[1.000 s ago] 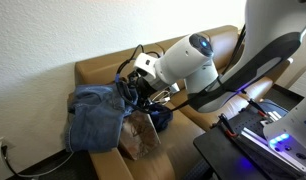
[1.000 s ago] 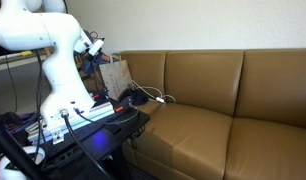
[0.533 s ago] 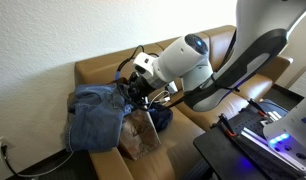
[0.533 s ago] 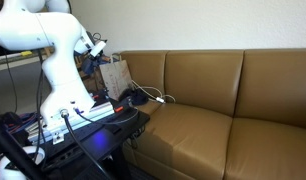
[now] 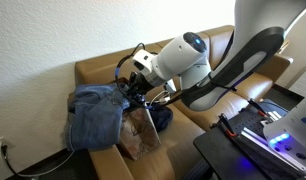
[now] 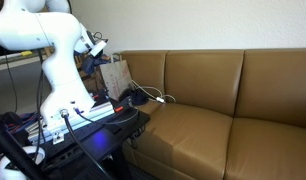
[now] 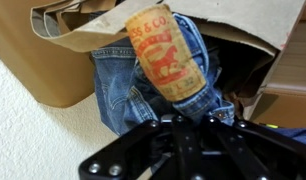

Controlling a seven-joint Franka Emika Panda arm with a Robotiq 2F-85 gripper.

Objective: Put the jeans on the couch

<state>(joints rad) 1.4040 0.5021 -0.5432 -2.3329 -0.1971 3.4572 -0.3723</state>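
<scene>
The blue jeans (image 5: 93,112) hang in a heap over the couch's armrest, beside a brown paper bag (image 5: 141,135). In the wrist view the jeans (image 7: 118,85) show their tan leather label (image 7: 163,50) and spill out of the paper bag (image 7: 243,30). My gripper (image 7: 188,120) is shut on a fold of denim just below the label. In an exterior view the gripper (image 5: 136,92) sits at the right edge of the jeans heap. The brown couch (image 6: 213,110) stretches away, its seats bare.
A dark bundle (image 5: 161,118) lies on the seat next to the bag. Cables (image 6: 148,97) trail over the armrest end. A black stand with electronics (image 5: 258,125) stands in front of the couch. The wall (image 5: 43,40) is close behind the armrest.
The gripper's fingers have closed on the denim over the last second. The arm has leaned slightly toward the jeans; the jeans and the bag have stayed in place.
</scene>
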